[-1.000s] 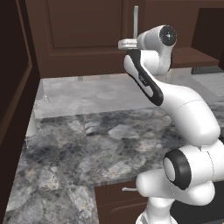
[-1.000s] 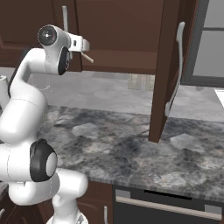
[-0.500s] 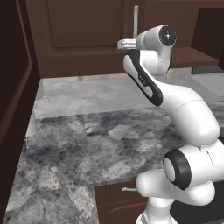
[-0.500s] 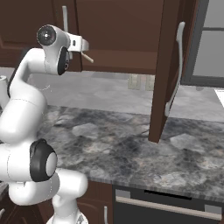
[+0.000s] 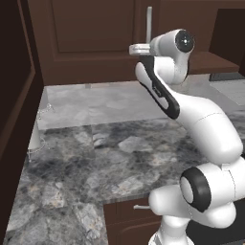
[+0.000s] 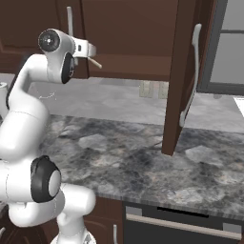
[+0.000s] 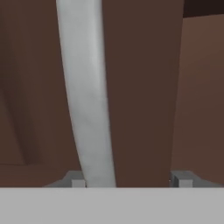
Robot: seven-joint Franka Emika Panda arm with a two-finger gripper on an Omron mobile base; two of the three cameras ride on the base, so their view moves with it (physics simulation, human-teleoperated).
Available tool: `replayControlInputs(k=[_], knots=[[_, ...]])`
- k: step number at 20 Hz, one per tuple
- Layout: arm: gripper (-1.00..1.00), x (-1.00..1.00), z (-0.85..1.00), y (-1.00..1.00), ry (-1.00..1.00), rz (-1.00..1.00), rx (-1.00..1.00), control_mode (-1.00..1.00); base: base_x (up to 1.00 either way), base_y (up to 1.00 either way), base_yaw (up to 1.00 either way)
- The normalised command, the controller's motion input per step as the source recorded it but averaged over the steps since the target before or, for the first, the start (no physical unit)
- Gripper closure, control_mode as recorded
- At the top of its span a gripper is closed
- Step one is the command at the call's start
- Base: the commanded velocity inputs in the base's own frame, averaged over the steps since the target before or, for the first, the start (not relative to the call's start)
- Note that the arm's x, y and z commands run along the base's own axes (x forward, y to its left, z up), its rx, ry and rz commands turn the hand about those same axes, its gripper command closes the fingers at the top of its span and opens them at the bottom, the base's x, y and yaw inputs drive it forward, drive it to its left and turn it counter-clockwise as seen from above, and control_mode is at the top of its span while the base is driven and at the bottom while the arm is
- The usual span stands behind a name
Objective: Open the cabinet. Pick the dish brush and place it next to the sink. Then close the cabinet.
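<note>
The two-finger gripper (image 7: pixel 131 181) sat at the long silver bar handle (image 7: pixel 85 96) of the dark brown wooden wall cabinet (image 5: pixel 91 38), fingers either side w/ a gap, not clamped, presumably lined up to pull the left door. The right door (image 6: pixel 178 71) stood open.

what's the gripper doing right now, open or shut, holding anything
gripper: open, jaws standing either side of the long silver bar handle of the dark brown wooden cabinet door, not clamped on it yet.
</note>
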Motion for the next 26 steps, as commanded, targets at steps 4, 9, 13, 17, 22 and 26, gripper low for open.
replayControlInputs(k=[4, 9, 13, 17, 22, 26], knots=[[1.0, -0.63, 0.0, 0.61, -0.07, 0.0, 0.0, -1.0, 0.0, 0.0, 0.0], [1.0, -0.62, 0.0, 0.67, -0.03, 0.0, 0.0, -1.0, 0.0, 0.0, 0.0], [1.0, -0.49, 0.0, 0.66, 0.0, 0.0, 0.0, -1.0, 0.0, 0.0, 0.0], [1.0, -0.46, 0.0, 0.65, 0.0, 0.0, 0.0, -1.0, 0.0, 0.0, 0.0], [1.0, -0.52, 0.08, 0.65, 0.0, 0.0, 0.0, -1.0, 0.0, 0.0, 0.0], [1.0, -0.61, 0.1, 0.6, 0.0, 0.0, 0.0, -1.0, 0.0, 0.0, 0.0]])
